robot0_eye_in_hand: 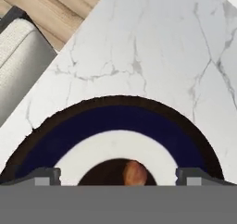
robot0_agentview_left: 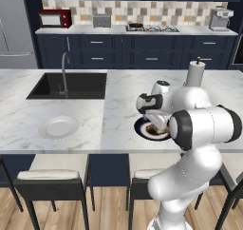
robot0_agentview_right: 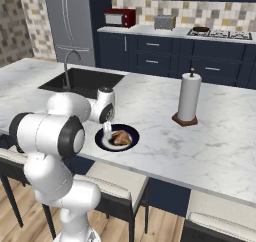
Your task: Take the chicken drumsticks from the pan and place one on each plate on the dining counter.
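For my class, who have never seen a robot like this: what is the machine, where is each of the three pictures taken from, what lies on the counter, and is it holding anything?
It is a white robot arm on a driving base, in a rendered kitchen. Two pictures come from cameras behind it, left and right; the third looks along its gripper. On the marble dining counter lie a white plate, a dark plate with a chicken drumstick on it, and a paper towel roll; a sink is set into it. The gripper hangs open just over the drumstick and holds nothing.
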You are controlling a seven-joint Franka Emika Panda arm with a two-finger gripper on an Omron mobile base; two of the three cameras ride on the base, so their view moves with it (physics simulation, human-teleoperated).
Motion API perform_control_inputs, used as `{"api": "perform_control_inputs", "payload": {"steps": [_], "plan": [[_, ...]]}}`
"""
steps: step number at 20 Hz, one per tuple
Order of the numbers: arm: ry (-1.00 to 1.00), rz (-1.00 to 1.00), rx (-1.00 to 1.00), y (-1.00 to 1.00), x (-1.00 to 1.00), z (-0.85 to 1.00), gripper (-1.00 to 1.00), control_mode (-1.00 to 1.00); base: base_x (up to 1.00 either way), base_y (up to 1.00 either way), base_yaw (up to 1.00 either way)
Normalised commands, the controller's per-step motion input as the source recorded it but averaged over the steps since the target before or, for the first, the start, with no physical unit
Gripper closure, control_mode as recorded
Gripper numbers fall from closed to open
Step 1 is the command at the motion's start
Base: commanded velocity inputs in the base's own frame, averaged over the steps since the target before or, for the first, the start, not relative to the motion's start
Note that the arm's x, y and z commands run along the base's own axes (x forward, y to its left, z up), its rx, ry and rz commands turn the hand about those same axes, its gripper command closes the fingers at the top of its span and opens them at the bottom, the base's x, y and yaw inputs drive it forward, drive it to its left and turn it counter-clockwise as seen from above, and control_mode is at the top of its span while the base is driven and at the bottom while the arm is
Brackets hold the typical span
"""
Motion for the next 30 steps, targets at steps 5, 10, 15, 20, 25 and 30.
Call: {"api": "perform_control_inputs", "payload": {"steps": [5, 10, 15, 20, 25, 30], "plan": [[-0.04, -0.18, 0.1, -0.17, -0.89, 0.04, -1.0, -1.0, 0.0, 0.0, 0.0], [-0.15, 0.28, 0.0, -0.11, -0.99, 0.05, -1.0, -1.0, 0.0, 0.0, 0.0], [-0.15, 0.54, -0.08, -0.06, -0.91, 0.12, -1.0, -1.0, 0.0, 0.0, 0.0], [-0.1, 0.4, -0.07, -0.06, -0.65, 0.23, -1.0, -1.0, 0.0, 0.0, 0.0], [0.0, -0.64, 0.02, -0.02, -0.33, 0.34, -1.0, -1.0, 0.0, 0.0, 0.0], [0.0, -0.87, 0.09, -0.01, -0.39, 0.29, -1.0, -1.0, 0.0, 0.0, 0.0]]}}
